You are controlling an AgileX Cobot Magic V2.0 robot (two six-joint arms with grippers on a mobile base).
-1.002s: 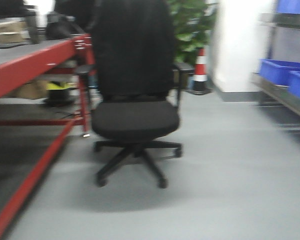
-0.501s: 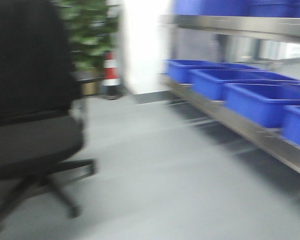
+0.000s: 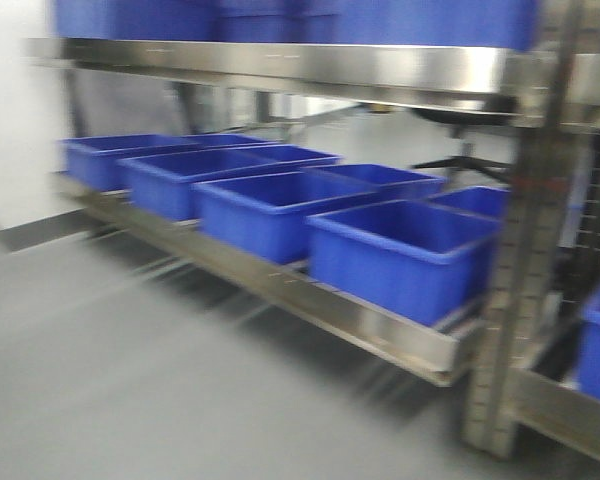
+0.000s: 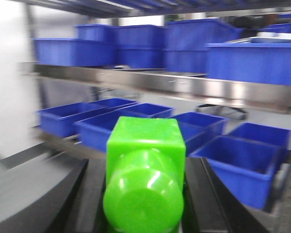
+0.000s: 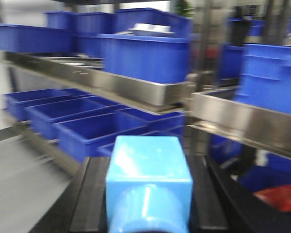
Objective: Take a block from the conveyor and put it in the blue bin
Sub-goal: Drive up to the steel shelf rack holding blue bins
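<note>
Nearest the left wrist camera, the left tool [image 4: 143, 204] was closed narrow on a green block [image 4: 145, 165], with its dark fingers [image 4: 58, 199] flanking the block on either side. The right tool [image 5: 148, 208] likewise gripped a light-blue block [image 5: 148, 174] between ridged black fingers [image 5: 89, 199]. Each block sat in its tool facing the shelving. Beyond them, open blue bins [image 3: 405, 255] stood side by side and close together in a row on the steel lower shelf [image 3: 370, 325], above the grey floor [image 3: 120, 380]. A perforated steel post [image 3: 525, 300] rose at the right end of that row. Higher and farther back, an upper shelf [image 3: 280, 65] carried more blue containers. All three views were blurred, so fine detail could not be made out.
</note>
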